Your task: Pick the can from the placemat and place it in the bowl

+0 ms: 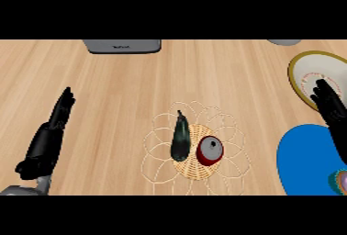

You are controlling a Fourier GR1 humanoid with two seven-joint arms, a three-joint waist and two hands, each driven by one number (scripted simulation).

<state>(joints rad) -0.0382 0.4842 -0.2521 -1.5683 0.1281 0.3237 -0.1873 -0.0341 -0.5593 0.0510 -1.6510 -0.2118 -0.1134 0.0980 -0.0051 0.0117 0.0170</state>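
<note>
The red can (209,150) with a grey top stands on the woven placemat (196,172) in the middle of the counter, next to a dark eggplant (180,137). The cream bowl (318,62) with a gold rim sits at the far right. My right hand (327,103) is open, fingers straight, lying over the bowl's near edge and well right of the can. My left hand (51,133) rests open at the left, fingers pointing up, far from the can. Neither hand holds anything.
A blue plate (305,160) lies at the lower right, under my right forearm, with a small colourful object (339,181) at its edge. A grey appliance (122,46) stands at the back edge, and a grey item (284,41) peeks in at the top right.
</note>
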